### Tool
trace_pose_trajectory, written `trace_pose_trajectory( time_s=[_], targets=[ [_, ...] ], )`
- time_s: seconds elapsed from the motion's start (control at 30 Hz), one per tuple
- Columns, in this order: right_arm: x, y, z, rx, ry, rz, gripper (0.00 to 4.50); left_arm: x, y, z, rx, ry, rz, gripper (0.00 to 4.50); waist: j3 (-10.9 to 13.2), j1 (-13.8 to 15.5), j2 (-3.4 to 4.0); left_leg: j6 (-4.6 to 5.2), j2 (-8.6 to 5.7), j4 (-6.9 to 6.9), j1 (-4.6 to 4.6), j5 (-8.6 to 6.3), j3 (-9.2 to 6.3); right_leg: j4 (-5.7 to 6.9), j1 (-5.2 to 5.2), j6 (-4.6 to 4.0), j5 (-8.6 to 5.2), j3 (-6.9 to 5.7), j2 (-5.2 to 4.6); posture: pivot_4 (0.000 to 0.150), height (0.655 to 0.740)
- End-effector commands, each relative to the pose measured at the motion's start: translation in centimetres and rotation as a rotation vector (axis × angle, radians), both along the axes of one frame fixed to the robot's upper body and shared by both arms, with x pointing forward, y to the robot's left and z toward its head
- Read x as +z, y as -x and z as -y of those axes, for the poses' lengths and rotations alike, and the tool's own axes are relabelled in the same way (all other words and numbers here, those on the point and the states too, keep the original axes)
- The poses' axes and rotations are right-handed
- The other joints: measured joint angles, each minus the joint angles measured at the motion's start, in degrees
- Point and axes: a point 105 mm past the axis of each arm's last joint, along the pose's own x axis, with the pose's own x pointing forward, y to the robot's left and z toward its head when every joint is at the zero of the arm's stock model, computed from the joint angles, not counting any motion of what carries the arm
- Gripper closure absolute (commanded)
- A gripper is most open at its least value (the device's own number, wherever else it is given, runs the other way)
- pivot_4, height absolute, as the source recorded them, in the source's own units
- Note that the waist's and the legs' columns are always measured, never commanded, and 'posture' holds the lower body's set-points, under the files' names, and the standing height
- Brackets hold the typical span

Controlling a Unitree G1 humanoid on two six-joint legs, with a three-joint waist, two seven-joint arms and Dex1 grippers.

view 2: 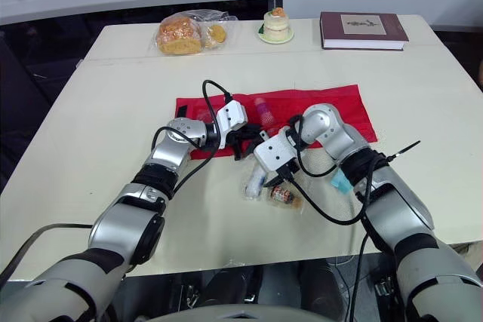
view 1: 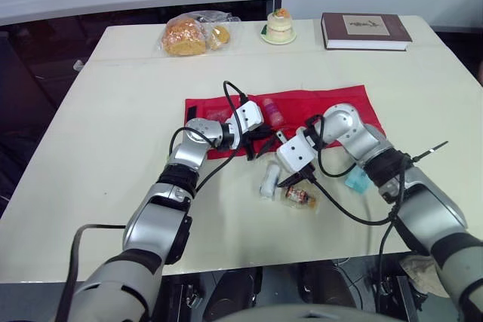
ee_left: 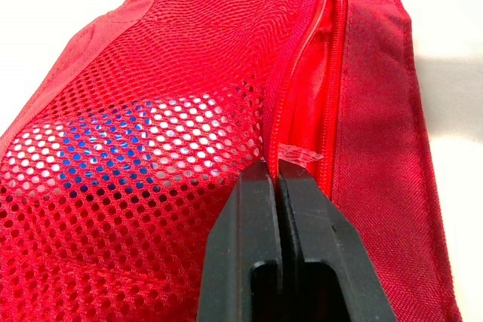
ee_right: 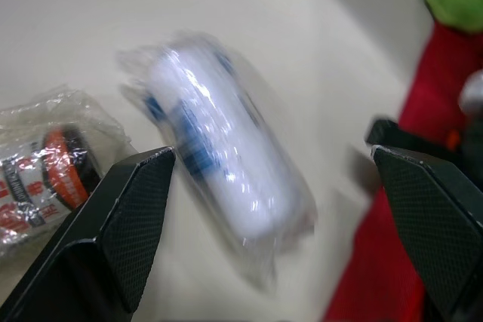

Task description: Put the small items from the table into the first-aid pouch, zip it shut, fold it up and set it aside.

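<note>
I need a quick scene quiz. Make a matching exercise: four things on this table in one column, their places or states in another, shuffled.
1 book
2 bread bag
3 white roll
4 red pouch

A pinched by the shut left gripper
B far right of the table
C lying by the open right gripper
D far left of the table

Pairs: 1-B, 2-D, 3-C, 4-A

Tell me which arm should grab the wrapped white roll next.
Right. The right tool hangs open over the wrapped white roll, fingers either side of it. The left tool is shut on the red pouch by its zipper, so it is busy.
</note>
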Motion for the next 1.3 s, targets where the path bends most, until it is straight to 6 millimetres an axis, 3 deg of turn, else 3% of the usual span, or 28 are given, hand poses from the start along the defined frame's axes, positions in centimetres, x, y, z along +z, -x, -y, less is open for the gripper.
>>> trace_pose_trajectory(
  time_s=[0.03,0.1,0.23,0.33,0.47,0.63,0.73,0.87,1.0,1.3],
  targets=[
    [0.8,0.0,-0.1,0.035,0.016,0.034,0.86,0.5,0.1,0.2,-0.006,0.01,0.024,4.5,0.0,-0.04,0.01,0.0,0.0,0.0,0.0,0.0,0.0,0.0,0.0,0.0,0.0,0.0,0.0,0.15,0.7289],
    [0.5,-0.2,0.2,0.014,0.019,0.018,1.59,0.5,0.1,0.1,-0.003,0.011,0.024,4.5,0.0,-0.07,0.01,0.0,0.0,0.0,0.0,0.0,0.0,0.0,0.0,0.0,0.0,0.0,0.01,0.15,0.7289],
    [0.9,-0.2,0.9,-0.062,-0.017,-0.051,3.56,0.5,0.2,0.0,0.001,0.013,0.024,4.5,0.0,-0.06,0.01,0.0,0.0,-0.01,0.0,0.0,0.0,0.0,0.0,0.0,0.0,0.0,0.01,0.15,0.7289],
    [1.9,-0.3,1.5,-0.162,-0.072,-0.101,4.39,0.5,0.2,0.1,0.003,0.019,0.024,4.5,0.0,0.0,0.01,0.0,0.0,-0.01,0.0,0.0,-0.02,0.0,0.0,0.0,0.0,0.0,0.0,0.15,0.7289],
    [3.3,-0.9,3.3,-0.382,-0.156,-0.168,4.45,0.6,0.2,0.3,0.004,0.032,0.022,4.5,0.0,0.16,0.01,0.0,0.0,-0.01,0.0,0.0,-0.01,0.02,-0.01,0.0,0.0,0.01,-0.01,0.15,0.7289],
    [3.9,-1.8,7.2,-0.669,-0.131,-0.169,4.45,0.9,0.1,0.8,-0.002,0.052,0.02,4.5,0.0,0.43,0.01,0.0,-0.01,-0.01,-0.01,0.0,0.02,0.02,-0.02,0.0,0.0,0.03,-0.05,0.15,0.7289],
    [4.1,-3.1,9.7,-0.942,-0.126,-0.193,4.45,1.0,0.2,1.4,-0.016,0.063,0.018,4.5,-0.01,0.51,0.02,0.0,-0.01,-0.01,-0.01,0.0,0.04,0.04,-0.02,0.0,0.0,0.04,-0.07,0.15,0.7289],
    [3.4,-2.8,10.1,-1.117,-0.124,-0.308,4.45,1.2,0.3,2.2,-0.034,0.086,0.012,4.5,-0.01,0.5,0.02,0.0,-0.01,-0.01,-0.03,0.0,0.03,0.04,-0.02,0.0,0.0,0.05,-0.18,0.15,0.7289],
    [2.1,-4.5,11.4,-1.264,-0.074,-0.176,4.45,1.3,0.5,3.0,-0.036,0.124,-0.006,4.5,-0.01,0.61,0.01,0.0,-0.02,-0.01,-0.03,0.0,0.03,0.04,-0.02,0.0,0.0,0.04,-0.23,0.15,0.7289],
    [2.8,-6.1,9.6,-1.43,-0.213,-0.254,4.45,1.0,1.4,4.4,-0.073,0.139,-0.021,4.5,-0.02,0.56,0.01,0.0,-0.05,0.01,-0.03,0.0,0.02,0.05,-0.01,0.0,0.0,0.03,-0.19,0.15,0.7289]
  ],
)
